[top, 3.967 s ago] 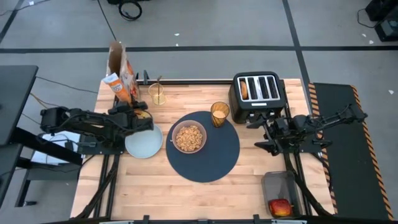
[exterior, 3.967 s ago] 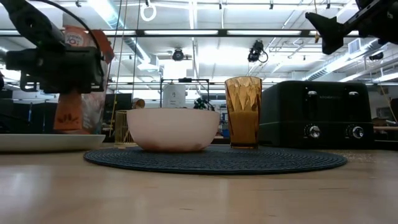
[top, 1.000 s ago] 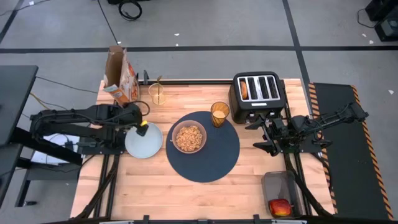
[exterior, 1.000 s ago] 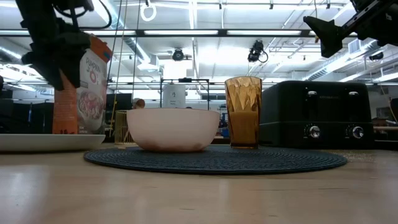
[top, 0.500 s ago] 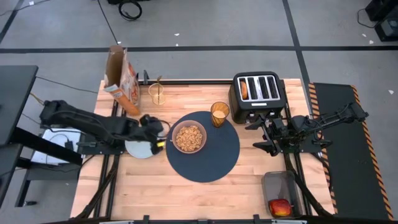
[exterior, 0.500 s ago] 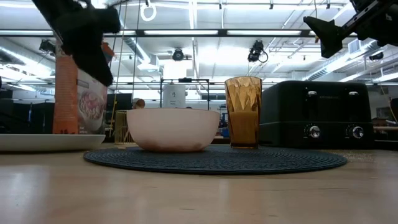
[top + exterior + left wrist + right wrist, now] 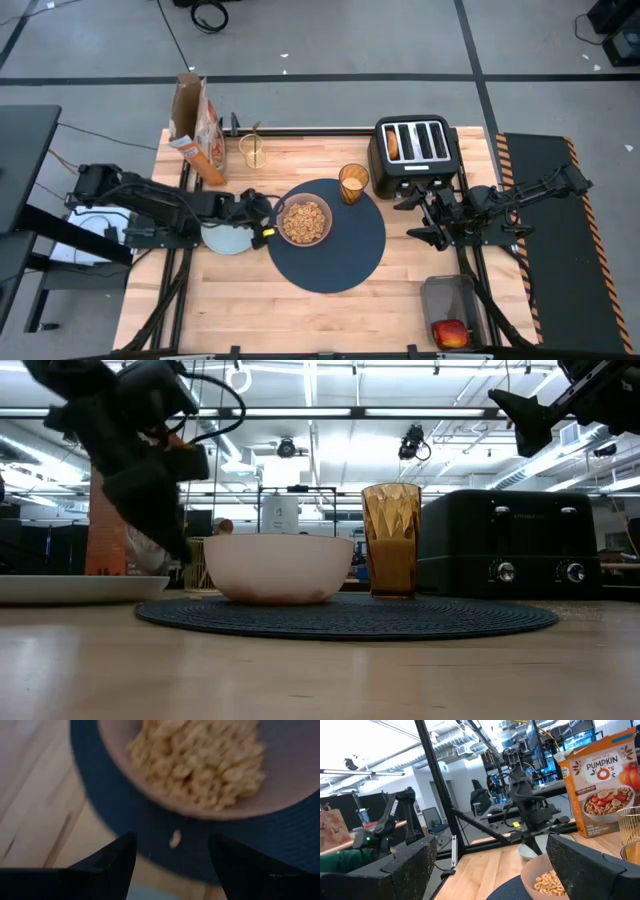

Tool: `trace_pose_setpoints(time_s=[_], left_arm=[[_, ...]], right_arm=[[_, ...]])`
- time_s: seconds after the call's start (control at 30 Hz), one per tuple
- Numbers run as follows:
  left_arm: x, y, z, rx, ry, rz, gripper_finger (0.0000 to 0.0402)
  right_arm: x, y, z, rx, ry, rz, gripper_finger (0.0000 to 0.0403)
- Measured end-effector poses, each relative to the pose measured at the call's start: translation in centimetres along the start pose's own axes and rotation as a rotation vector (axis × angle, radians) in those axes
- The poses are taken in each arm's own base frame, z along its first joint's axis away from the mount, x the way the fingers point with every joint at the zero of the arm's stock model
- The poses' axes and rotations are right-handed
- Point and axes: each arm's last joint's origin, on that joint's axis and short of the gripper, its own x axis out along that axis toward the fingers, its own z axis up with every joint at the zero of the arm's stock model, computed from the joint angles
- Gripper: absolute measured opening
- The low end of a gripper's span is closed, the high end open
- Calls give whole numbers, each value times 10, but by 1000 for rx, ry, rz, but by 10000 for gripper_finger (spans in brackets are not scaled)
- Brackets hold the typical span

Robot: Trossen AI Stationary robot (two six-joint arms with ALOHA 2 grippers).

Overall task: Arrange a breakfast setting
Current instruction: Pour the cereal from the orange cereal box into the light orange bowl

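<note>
Overhead, the wooden table (image 7: 300,310) stands on grey floor (image 7: 330,40); both pincers gape, grasping nothing.

The high camera looks straight down on the whole counter (image 7: 300,300). The low camera sits at counter height, facing 12 o'clock toward the toaster (image 7: 520,545). The left wrist camera hangs close above the pink bowl (image 7: 200,765). The right wrist camera faces 9 o'clock; all share that bowl.

One bowl (image 7: 304,222); one plate (image 7: 228,240); one glass (image 7: 352,183)
</note>
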Motion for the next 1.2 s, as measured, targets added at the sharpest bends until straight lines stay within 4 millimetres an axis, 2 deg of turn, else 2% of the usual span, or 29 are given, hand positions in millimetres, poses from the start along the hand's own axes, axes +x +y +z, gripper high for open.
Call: trace_pose_setpoints(time_s=[0.27,0.43,0.73,1.2], left_arm=[[11,6,-22,32,-36,-59,243],[24,3,-20,111,-106,-72,227],[43,0,-28,119,-46,-73,193],[44,-1,-27,113,-63,-96,141]], right_arm=[[0,0,2,0,-23,-22,377],[0,-1,3,-11,-38,-51,377],[0,-2,3,-6,-43,-69,377],[0,-2,3,-5,-47,-71,377]])
